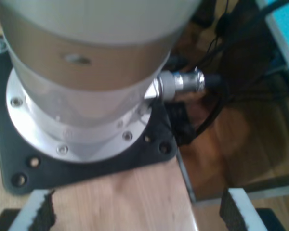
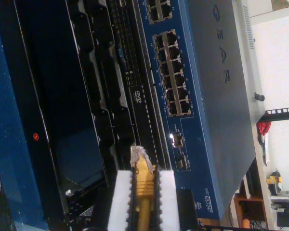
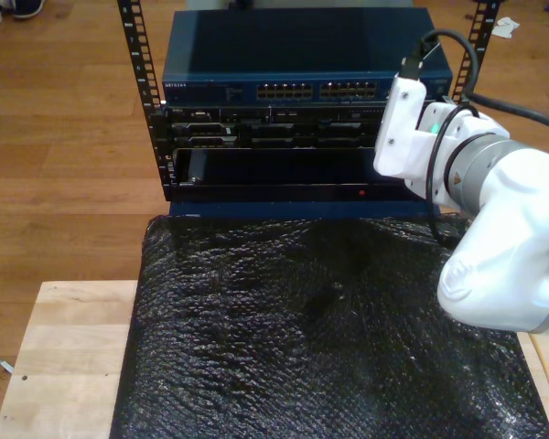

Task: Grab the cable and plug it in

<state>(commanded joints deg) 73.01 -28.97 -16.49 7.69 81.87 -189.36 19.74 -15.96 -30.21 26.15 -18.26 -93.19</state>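
My second gripper [image 2: 143, 174] is shut on the yellow cable [image 2: 144, 192], held between its white fingers [image 2: 119, 197]. The cable's clear plug [image 2: 137, 155] sticks out past the fingertips. It hangs just in front of the black rack unit [image 2: 135, 96], beside the blue switch [image 2: 212, 106] and short of its rows of ports [image 2: 173, 72]. My first gripper [image 1: 137, 211] is open, with nothing between its fingers [image 1: 38, 211], over a wooden table top [image 1: 125, 197]. In the exterior view a white arm [image 3: 494, 238] reaches to the rack at that view's right; its wrist hides its jaws.
The rack [image 3: 293, 119] stands behind a black bubble-wrap mat [image 3: 320, 338] on the wooden table [image 3: 64, 347]. Rack rails [image 3: 137, 64] flank the switch [image 3: 293, 55]. In the first wrist view an arm's grey base [image 1: 82, 82] on a black plate [image 1: 86, 168], with cables [image 1: 216, 96], stands close ahead.
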